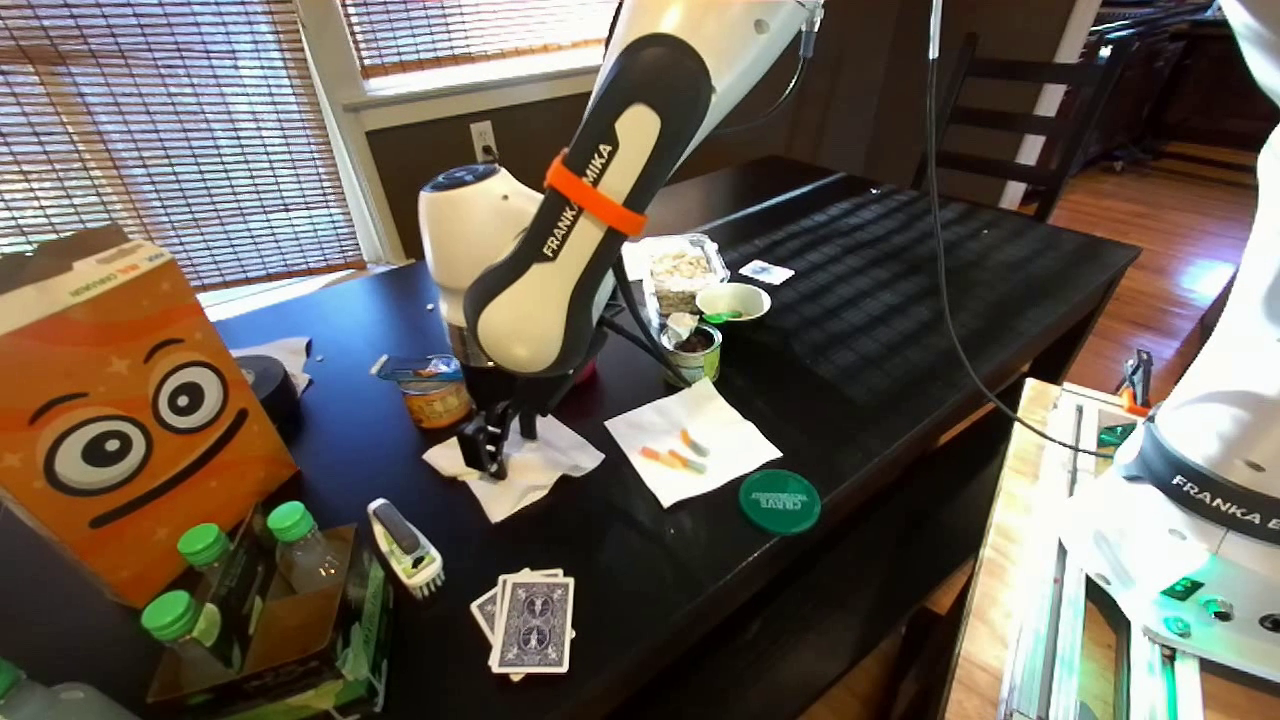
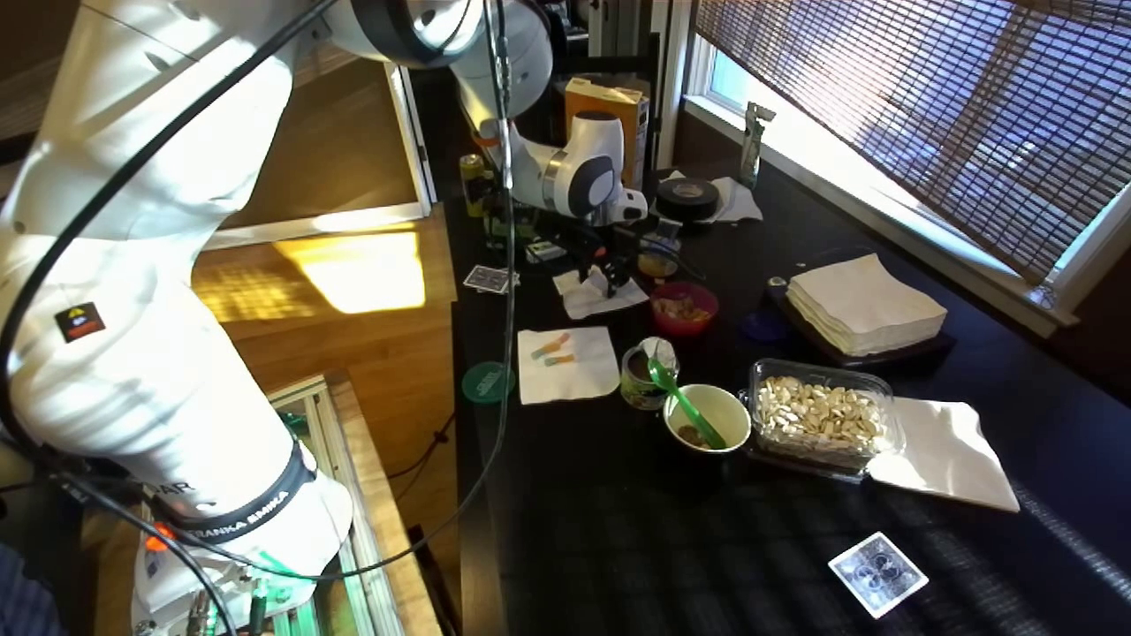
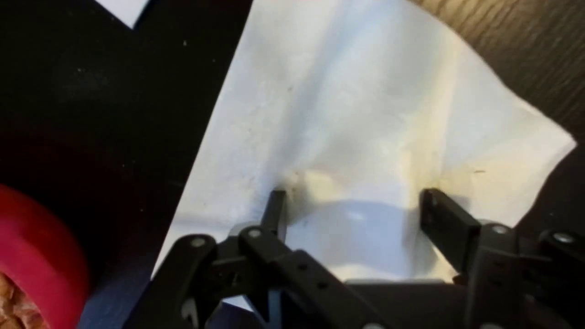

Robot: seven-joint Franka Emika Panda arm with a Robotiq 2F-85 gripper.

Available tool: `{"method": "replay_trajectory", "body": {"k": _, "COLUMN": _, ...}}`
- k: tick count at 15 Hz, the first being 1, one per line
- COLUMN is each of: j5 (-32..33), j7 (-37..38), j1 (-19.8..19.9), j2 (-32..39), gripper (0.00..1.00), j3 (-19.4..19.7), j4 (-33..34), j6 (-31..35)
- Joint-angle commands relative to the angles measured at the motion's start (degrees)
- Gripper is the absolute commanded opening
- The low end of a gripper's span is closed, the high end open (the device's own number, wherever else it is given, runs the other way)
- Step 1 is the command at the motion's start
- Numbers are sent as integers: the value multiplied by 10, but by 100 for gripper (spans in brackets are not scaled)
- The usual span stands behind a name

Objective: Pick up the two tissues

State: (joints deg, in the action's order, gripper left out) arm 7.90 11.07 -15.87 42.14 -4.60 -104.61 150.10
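Note:
A creased white tissue (image 1: 545, 468) lies on the dark table under my gripper; it also shows in an exterior view (image 2: 583, 300) and fills much of the wrist view (image 3: 365, 114). A flatter white tissue (image 1: 660, 485) lies beside it with several gummy candies on top, also in an exterior view (image 2: 574, 380). I cannot tell whether the creased tissue is one sheet or two. My gripper (image 3: 353, 194) points down, open, fingers wide apart. Its fingertips are at or just above the creased tissue; contact is unclear. In an exterior view the gripper (image 1: 512, 452) covers part of that tissue.
A red bowl (image 2: 685, 329) stands close beside the creased tissue. A foil-lidded cup (image 1: 437, 405), a brush (image 1: 405, 548), cards (image 1: 533, 625) and a bottle carrier (image 1: 300, 650) are nearby. An open can (image 2: 643, 389), a white bowl (image 2: 707, 408) and a napkin stack (image 2: 866, 305) stand farther off.

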Motion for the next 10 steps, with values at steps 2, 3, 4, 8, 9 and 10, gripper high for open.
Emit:
{"method": "replay_trajectory", "body": {"k": 2, "j5": -17, "j7": -26, "j1": 9, "j2": 8, "gripper": 38, "j3": -7, "j4": 13, "j6": -7}}
{"method": "replay_trajectory", "body": {"k": 3, "j5": -16, "j7": -28, "j1": 11, "j2": -1, "gripper": 32, "j3": -5, "j4": 5, "j6": -10}}
{"method": "replay_trajectory", "body": {"k": 4, "j5": -16, "j7": -30, "j1": 13, "j2": -8, "gripper": 24, "j3": -5, "j4": -2, "j6": -11}}
{"method": "replay_trajectory", "body": {"k": 8, "j5": -18, "j7": -38, "j1": 28, "j2": -48, "gripper": 1, "j3": -5, "j4": -42, "j6": -6}}
{"method": "replay_trajectory", "body": {"k": 9, "j5": -20, "j7": -42, "j1": 34, "j2": -60, "gripper": 0, "j3": -8, "j4": -54, "j6": -2}}
{"method": "replay_trajectory", "body": {"k": 10, "j5": -23, "j7": -47, "j1": 40, "j2": -75, "gripper": 0, "j3": -11, "j4": -70, "j6": 1}}
